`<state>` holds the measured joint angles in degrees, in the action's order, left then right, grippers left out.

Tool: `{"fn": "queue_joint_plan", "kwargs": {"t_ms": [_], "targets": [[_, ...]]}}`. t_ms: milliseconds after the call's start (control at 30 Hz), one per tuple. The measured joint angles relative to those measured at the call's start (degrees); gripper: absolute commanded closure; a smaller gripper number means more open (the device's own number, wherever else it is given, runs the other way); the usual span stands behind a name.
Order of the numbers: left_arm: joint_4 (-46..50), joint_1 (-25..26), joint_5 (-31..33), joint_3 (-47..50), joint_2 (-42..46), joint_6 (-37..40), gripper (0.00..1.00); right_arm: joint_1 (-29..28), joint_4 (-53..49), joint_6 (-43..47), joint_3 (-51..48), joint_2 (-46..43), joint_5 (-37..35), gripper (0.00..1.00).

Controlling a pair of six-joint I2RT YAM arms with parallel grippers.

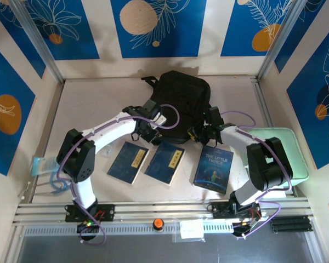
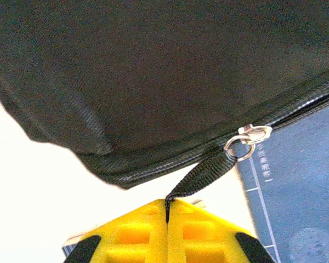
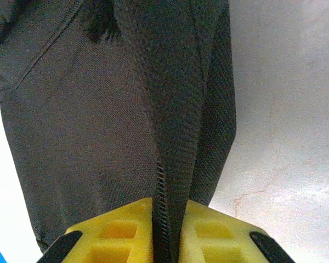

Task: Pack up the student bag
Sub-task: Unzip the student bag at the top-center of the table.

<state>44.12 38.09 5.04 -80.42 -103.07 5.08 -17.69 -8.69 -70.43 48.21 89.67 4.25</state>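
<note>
**Held on Both Sides**

The student bag (image 1: 181,98) lay at the worktop's (image 1: 98,98) far middle; the left pincer (image 2: 167,211) pinched its zipper pull tab (image 2: 203,175); the right pincer (image 3: 169,219) clamped a mesh strap (image 3: 175,137); three books (image 1: 167,163) lay nearer.

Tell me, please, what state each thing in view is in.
Bag: lying flat, gripped at its near edge.
Zip pull: stretched straight, clamped.
Left fingers: shut on zip pull.
Right fingers: shut on mesh strap.
Books: closed, lying flat.
Case: lying flat; zip cannot be told.
</note>
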Motion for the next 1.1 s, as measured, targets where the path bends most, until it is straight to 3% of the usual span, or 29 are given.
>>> {"fn": "queue_joint_plan", "kwargs": {"t_ms": [133,433,633,867,933,1100], "targets": [[-0.2,-1.2,-0.8,3.8,3.8,0.5,1.00,-1.2,-1.0,1.3,1.0,0.0,-0.5,0.84],[-3.6,-1.2,-9.4,10.9,15.9,2.6,1.00,-5.0,-3.0,4.1,4.4,0.0,-1.4,0.84],[-6.7,0.4,-14.1,10.1,14.4,2.3,1.00,-2.9,-4.2,6.9,6.9,0.0,-2.6,0.84],[-13.1,3.3,-15.5,3.6,4.9,-1.8,1.00,4.7,-7.0,11.5,11.6,3.9,-3.5,0.84],[-14.4,3.6,-15.7,1.5,2.1,-3.1,1.00,6.3,-7.9,12.7,13.9,5.7,-4.1,0.78],[-15.6,3.7,-15.8,-1.7,-2.1,-5.3,1.00,6.9,-9.7,13.7,15.2,5.7,-4.5,0.47]]}}
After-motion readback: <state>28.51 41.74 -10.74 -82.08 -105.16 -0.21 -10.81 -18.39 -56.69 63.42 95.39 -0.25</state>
